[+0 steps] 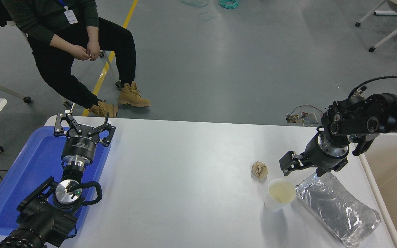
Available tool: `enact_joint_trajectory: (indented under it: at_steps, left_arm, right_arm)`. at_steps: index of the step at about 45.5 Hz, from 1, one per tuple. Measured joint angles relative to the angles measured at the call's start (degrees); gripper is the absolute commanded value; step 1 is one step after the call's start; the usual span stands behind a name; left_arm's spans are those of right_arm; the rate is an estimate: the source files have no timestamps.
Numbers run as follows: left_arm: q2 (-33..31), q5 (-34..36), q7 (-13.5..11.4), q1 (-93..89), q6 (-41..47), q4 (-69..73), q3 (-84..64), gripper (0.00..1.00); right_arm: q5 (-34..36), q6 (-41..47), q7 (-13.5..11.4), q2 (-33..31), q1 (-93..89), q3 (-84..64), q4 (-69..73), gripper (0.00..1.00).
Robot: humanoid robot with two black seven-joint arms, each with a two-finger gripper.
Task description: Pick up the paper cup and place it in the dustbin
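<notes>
Your left gripper rests spread open over the flat blue plastic tray at the white surface's left edge; its lettering is unreadable. Wide bare room follows. The small white paper cup stands upright between the crumpled brown paper ball and silver foil tray. Your right gripper hangs open, empty, just behind it. The large off-white-rimmed dustbin borders the right edge.

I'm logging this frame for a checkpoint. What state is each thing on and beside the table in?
paper cup: upright on the table, open side up, not held.
right hand: open, above and behind the cup, holding nothing.
left hand: open, parked over the blue tray.
brown paper ball: crumpled, lying just behind the cup.
foil tray: flat, crinkled, right of the cup.
dustbin: open-topped at the table's right edge.
</notes>
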Motion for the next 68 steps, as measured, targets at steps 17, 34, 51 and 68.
enact_joint_trajectory:
  at_steps: [17, 34, 51, 68]
  left_arm:
    - [0.01, 0.0, 0.0, 0.0, 0.0, 0.0, 0.01, 1.0]
    - [0.02, 0.0, 0.0, 0.0, 0.0, 0.0, 0.0, 1.0]
    - [0.01, 0.0, 0.0, 0.0, 0.0, 0.0, -0.03, 1.0]
    - [0.01, 0.0, 0.0, 0.0, 0.0, 0.0, 0.01, 1.0]
  right_arm:
    - [-1.72, -1.67, 1.71, 2.09, -5.75, 1.52, -3.39, 0.99]
    - [-3.95, -3.43, 4.49, 3.47, -8.95, 1.75, -5.37, 0.77]
    - [-8.62, -6.31, 5.34, 4.15, -9.94, 1.15, -5.86, 0.25]
    - [-9.84, -6.91, 5.49, 4.34, -10.05, 0.91, -5.93, 0.0]
